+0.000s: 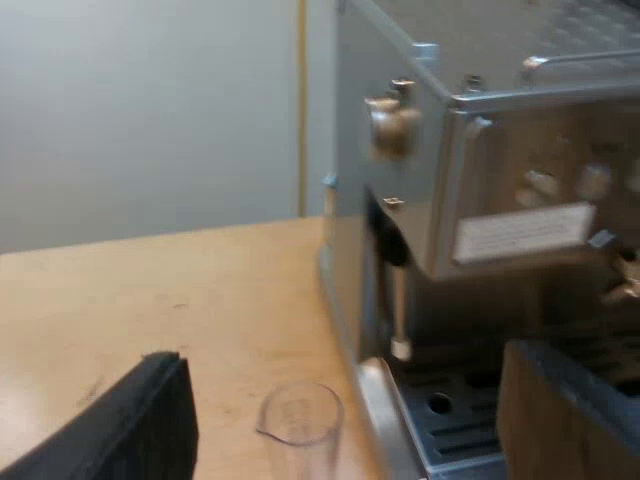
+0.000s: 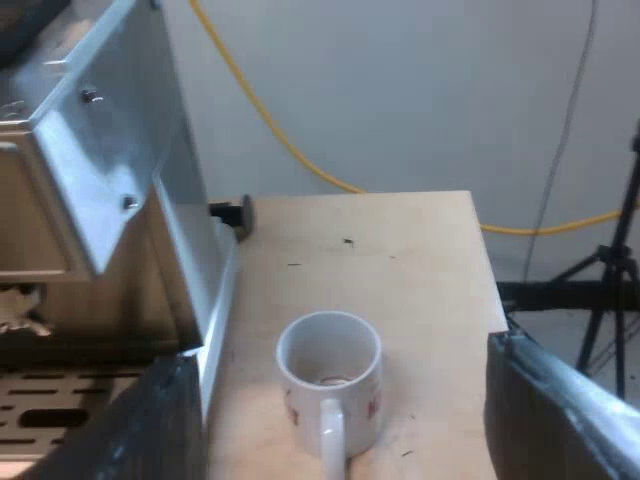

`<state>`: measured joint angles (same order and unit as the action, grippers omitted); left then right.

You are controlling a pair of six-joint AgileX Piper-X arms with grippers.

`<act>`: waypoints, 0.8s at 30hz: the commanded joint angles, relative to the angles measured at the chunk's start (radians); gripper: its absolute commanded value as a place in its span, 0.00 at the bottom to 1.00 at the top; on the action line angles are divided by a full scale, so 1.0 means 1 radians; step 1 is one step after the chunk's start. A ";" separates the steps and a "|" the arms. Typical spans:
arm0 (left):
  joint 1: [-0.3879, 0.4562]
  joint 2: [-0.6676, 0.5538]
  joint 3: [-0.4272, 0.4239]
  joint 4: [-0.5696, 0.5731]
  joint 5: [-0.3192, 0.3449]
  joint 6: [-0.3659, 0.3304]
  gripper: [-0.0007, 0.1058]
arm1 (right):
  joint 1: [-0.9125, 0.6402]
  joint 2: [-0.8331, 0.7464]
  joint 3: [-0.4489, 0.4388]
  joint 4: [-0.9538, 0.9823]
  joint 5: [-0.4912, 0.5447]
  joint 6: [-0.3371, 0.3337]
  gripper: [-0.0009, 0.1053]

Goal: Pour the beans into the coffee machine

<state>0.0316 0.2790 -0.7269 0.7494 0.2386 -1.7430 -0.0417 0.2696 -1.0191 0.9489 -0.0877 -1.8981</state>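
Left hand [image 1: 340, 385]: fingers [image 1: 140, 425] spread wide apart, gripping nothing.
Measuring glass [image 1: 300, 415]: upright on the counter [image 1: 150, 290], between the left hand's fingers and touching neither. Its base is cut off, and I cannot tell whether it holds beans.
Espresso machine [image 1: 480, 200]: just beyond the left hand, with its drip tray [image 1: 450, 425] close to one finger. Its upper part is cut off.
Right hand [image 2: 337, 360]: fingers [image 2: 560, 410] wide apart, empty.
Mug [image 2: 330, 375]: upright between the right hand's fingers, handle toward the hand. A faint mark inside is too unclear to name.
Dark object [image 2: 235, 213]: beyond the mug, against the machine's side, mostly hidden.
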 commanded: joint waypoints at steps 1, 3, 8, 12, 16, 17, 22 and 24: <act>-0.034 -0.044 -0.011 0.050 -0.003 -0.003 0.61 | -0.005 -0.029 0.001 0.009 -0.017 -0.009 0.59; -0.047 -0.077 -0.011 0.079 -0.017 -0.003 0.61 | -0.005 -0.051 0.010 0.016 -0.022 -0.009 0.59; -0.048 -0.148 -0.011 0.127 -0.072 -0.003 0.61 | -0.005 -0.173 0.085 0.024 -0.022 0.030 0.59; -0.048 -0.202 -0.011 0.176 -0.089 -0.003 0.61 | -0.005 -0.231 0.113 0.034 -0.022 0.040 0.59; -0.048 -0.267 -0.011 0.239 -0.092 -0.001 0.61 | -0.005 -0.289 0.130 0.066 -0.022 0.040 0.59; -0.048 -0.285 -0.011 0.254 -0.092 -0.001 0.61 | -0.005 -0.302 0.130 0.082 -0.022 0.040 0.59; -0.048 -0.334 -0.015 0.318 -0.093 -0.001 0.61 | -0.005 -0.326 0.130 0.142 -0.022 0.040 0.59; -0.048 -0.331 -0.019 0.352 -0.094 -0.001 0.61 | -0.005 -0.326 0.130 0.158 -0.022 0.040 0.59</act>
<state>-0.0117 -0.0097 -0.7384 1.0938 0.1509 -1.7430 -0.0417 -0.0070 -0.8815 1.1050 -0.1042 -1.8548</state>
